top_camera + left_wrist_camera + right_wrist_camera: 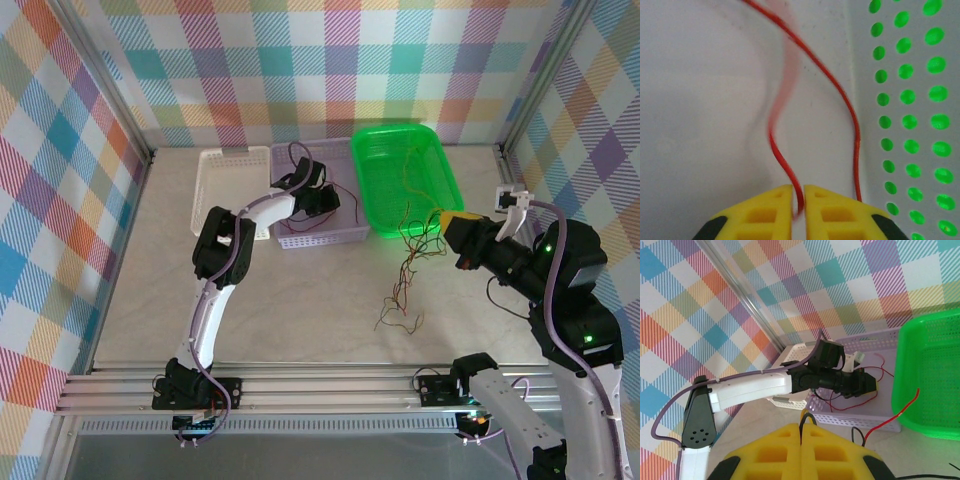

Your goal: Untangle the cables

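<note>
On the pale grey worktop [300, 300] stand a bright green perforated plastic basket [385, 132] and, just left of it, a lavender perforated plastic basket [320, 240]. The left hand [322, 203] [798, 192] is down inside the lavender one, with a thin red cable [781, 160] in the narrow slit between its fingers; I cannot tell whether they pinch it. The right hand [447, 218] [802, 427], fingers pressed together, grips a tangle of thin red, black and yellow-orange cables [405, 270] that hangs beside the green basket's near corner down to the worktop.

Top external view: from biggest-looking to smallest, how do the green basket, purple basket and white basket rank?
1. green basket
2. purple basket, only slightly smaller, so nearly alike
3. white basket, clearly the narrowest
</note>
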